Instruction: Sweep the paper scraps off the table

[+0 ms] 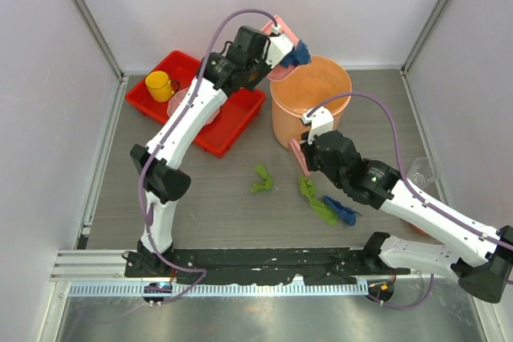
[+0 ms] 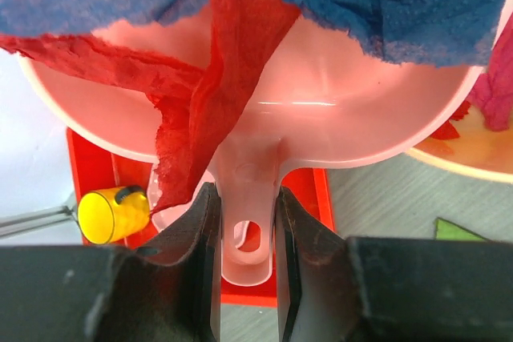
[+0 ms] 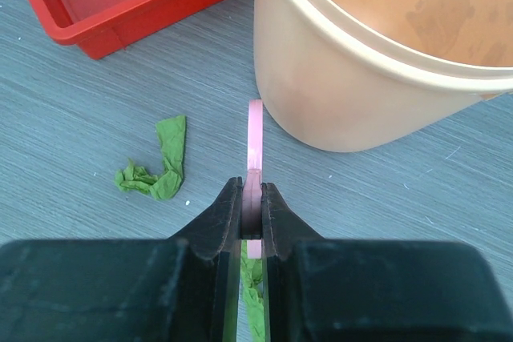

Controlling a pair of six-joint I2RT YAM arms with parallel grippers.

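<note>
The table (image 1: 200,218) bears 3 paper scraps (image 1: 261,179) (2 green), bucket (image 1: 285,127), tray (image 1: 238,122).

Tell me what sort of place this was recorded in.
Probably a lab robot test cell: plain white walls enclose a grey table, the left arm and right arm are bolted at its near edge, and paper scraps look staged.

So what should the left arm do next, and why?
Probably tip the dustpan further over the bucket. The left gripper holds its handle above the rim, and a blue scrap and a red scrap hang from the pan, not yet dropped in.
</note>
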